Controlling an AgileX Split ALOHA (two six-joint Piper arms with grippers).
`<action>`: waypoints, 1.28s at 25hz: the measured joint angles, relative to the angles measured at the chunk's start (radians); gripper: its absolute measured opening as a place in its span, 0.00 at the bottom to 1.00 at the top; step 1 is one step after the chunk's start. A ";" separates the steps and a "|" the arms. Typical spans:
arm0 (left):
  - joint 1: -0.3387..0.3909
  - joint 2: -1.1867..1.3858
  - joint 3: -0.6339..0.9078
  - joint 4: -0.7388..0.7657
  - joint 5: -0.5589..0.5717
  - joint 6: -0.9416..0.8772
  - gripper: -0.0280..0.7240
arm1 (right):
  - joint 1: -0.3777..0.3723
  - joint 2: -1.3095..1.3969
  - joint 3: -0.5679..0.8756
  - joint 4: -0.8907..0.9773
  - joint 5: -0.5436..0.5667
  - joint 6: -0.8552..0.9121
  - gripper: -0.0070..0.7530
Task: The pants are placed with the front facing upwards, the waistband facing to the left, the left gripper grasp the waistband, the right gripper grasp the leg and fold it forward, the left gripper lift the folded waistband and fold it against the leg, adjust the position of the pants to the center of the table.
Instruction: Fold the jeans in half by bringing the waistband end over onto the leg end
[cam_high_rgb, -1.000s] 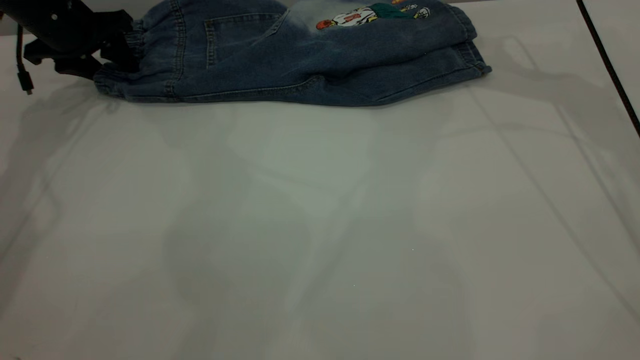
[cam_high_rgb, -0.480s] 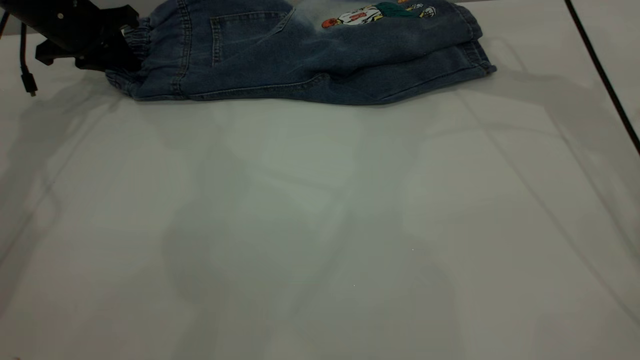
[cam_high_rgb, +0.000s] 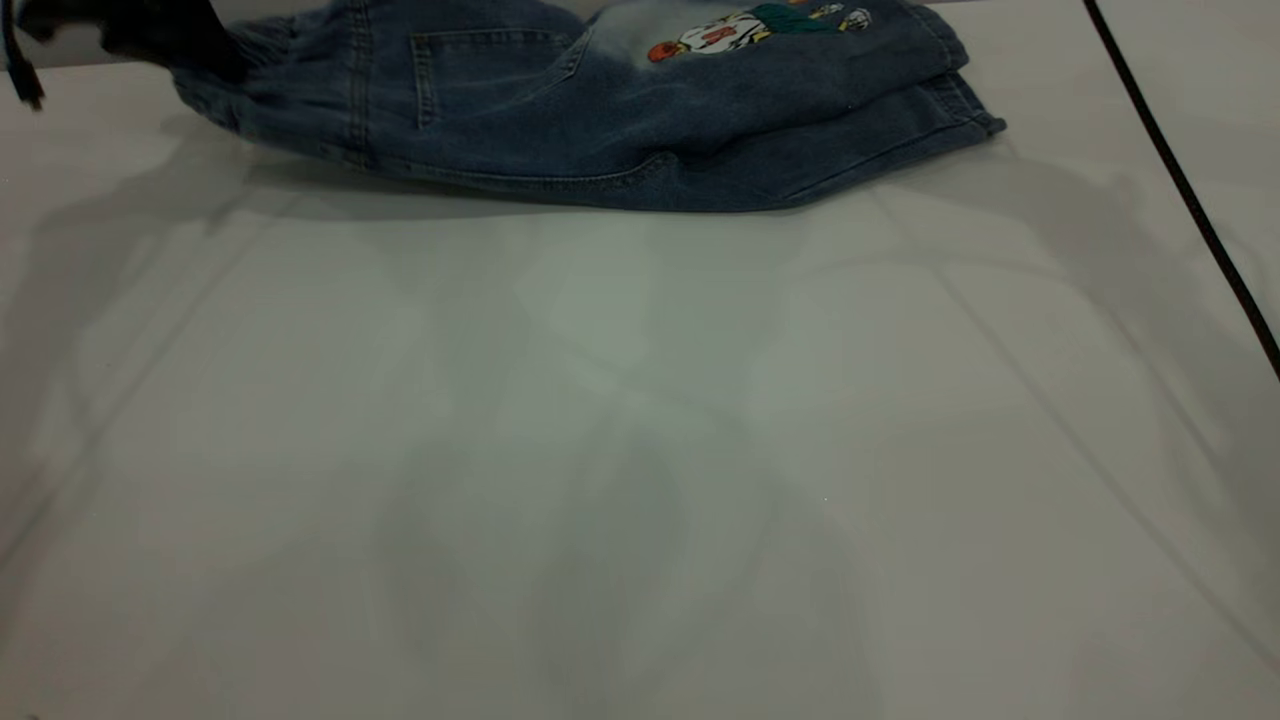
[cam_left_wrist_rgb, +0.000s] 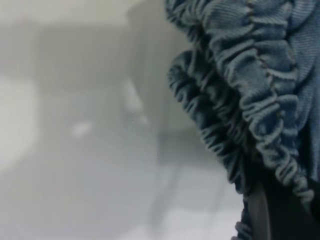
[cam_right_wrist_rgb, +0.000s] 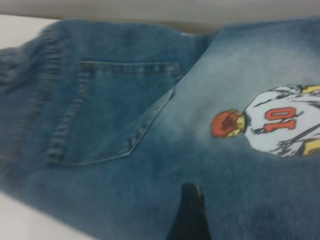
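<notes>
Exterior view shows a thin black cable (cam_high_rgb: 1180, 185) slanting across the worktop (cam_high_rgb: 640, 450) at the right, apart from the pants (cam_high_rgb: 600, 110). Folded lengthwise, they lie along the far edge, with the "10" print (cam_high_rgb: 720, 30) up. The left hand (cam_high_rgb: 150, 30) is closed on the waistband (cam_high_rgb: 250, 45) at their left end, lifting it. The right hand's dark fingertip (cam_right_wrist_rgb: 189, 212) hovers over the denim; its opening cannot be told.

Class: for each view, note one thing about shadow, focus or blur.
Exterior view: soft overlapping shadows cross the table below the pants. Left wrist view: the waistband is sharp, the background blurred. Right wrist view: the "10" print is slightly soft.
</notes>
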 joint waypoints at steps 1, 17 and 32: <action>0.000 -0.019 -0.001 0.016 0.024 -0.001 0.10 | 0.009 0.010 0.000 0.004 -0.013 0.000 0.69; 0.001 -0.171 -0.020 0.153 0.265 -0.013 0.10 | 0.088 0.175 -0.021 0.038 -0.028 -0.001 0.69; -0.110 -0.163 -0.086 0.022 0.173 0.042 0.10 | 0.245 0.177 -0.019 0.035 0.087 0.000 0.69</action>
